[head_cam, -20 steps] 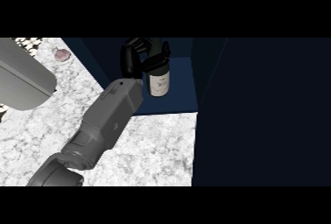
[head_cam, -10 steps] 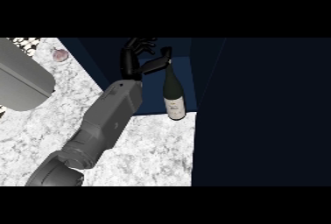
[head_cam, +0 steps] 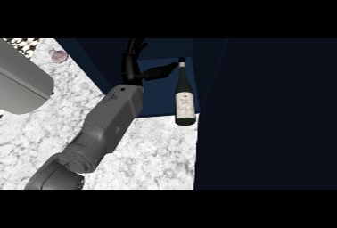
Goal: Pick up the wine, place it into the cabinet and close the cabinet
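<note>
The wine bottle [head_cam: 185,101] is dark, with a white label, and sits inside the dark blue cabinet [head_cam: 154,95]. Its neck points to the back and its base is at the front edge of the cabinet floor. I cannot tell whether it is leaning or lying. My left hand [head_cam: 133,62] is in the cabinet just left of the bottle's neck. The hand is open: fingers straight, thumb stretched toward the neck, nothing held. The grey forearm comes up from the lower left. The right hand does not show.
A tall dark cabinet door or wall [head_cam: 276,111] fills the right side. The marble counter [head_cam: 151,156] lies in front. A grey appliance [head_cam: 20,89] stands at the left, and a small pinkish object [head_cam: 59,55] lies behind it.
The left hand was curled round the bottle and has opened and let it go. The bottle now shows further right and nearer the cabinet's front edge, at full length.
</note>
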